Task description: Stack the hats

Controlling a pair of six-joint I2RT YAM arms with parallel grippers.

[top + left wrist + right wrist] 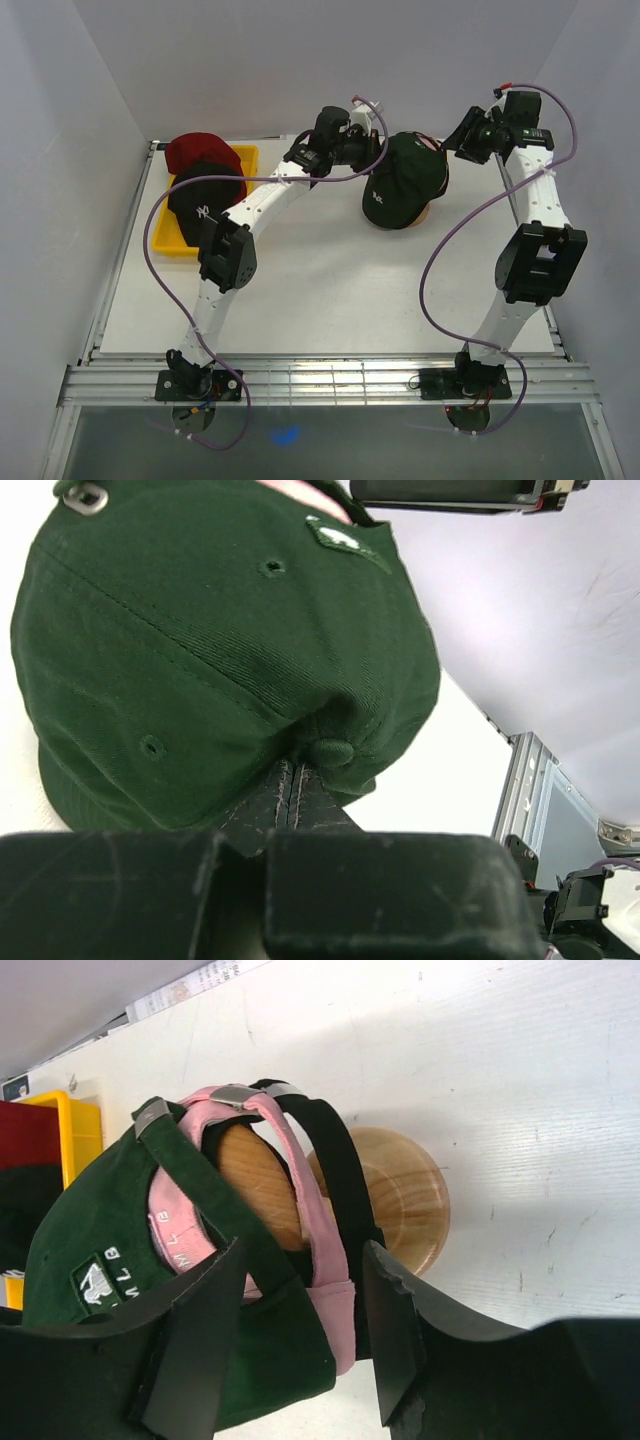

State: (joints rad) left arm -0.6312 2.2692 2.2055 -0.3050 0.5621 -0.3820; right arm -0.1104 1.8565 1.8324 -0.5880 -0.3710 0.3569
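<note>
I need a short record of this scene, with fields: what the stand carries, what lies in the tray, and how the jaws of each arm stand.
stand: wooden stand on the table, carrying hats
top of stack: dark green hat
under it: pink hat, its strap showing at the back; a black strap beside that
tray: yellow tray holding a red hat and a black hat
left jaws: shut, pinching the dark green hat's crown near its button
right jaws: open, one on each side of the pink strap
</note>
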